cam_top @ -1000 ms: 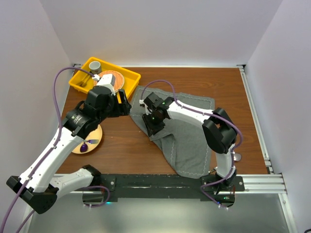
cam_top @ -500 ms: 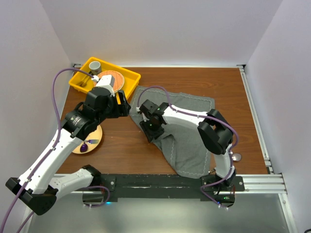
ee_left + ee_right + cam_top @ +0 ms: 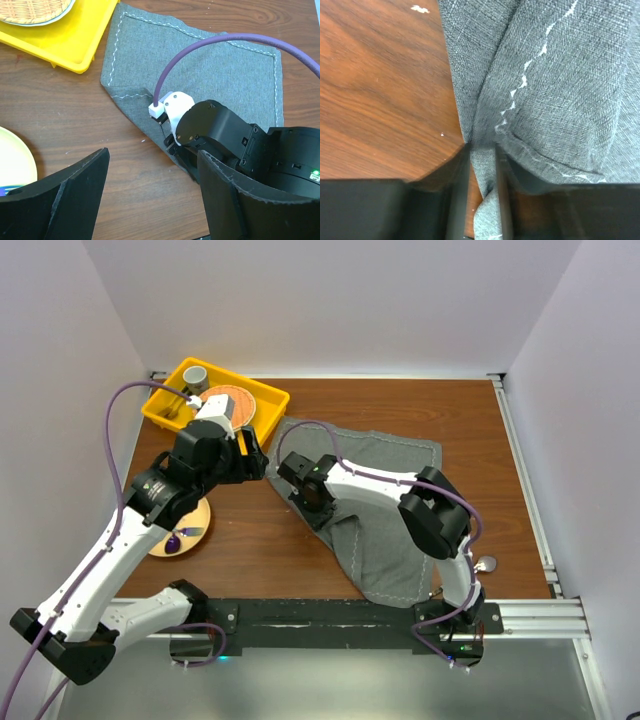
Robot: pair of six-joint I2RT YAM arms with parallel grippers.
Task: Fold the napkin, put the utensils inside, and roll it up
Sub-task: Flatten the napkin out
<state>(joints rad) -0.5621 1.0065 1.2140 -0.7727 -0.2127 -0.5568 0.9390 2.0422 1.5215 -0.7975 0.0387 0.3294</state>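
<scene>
Hem of napkin (image 3: 385,555) toward left edge of worktop (image 3: 250,550) is being closed on by right hand (image 3: 482,157) for folding; left hand (image 3: 150,192) is held spread, clear.

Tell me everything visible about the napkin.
The napkin is a grey-green woven cloth with a pale zigzag stitch line near its hem. It lies mostly flat on the wooden table, far left corner beside the yellow tray, left edge folded over. The right tool is closing on that fold; the right arm crosses above the cloth.
</scene>
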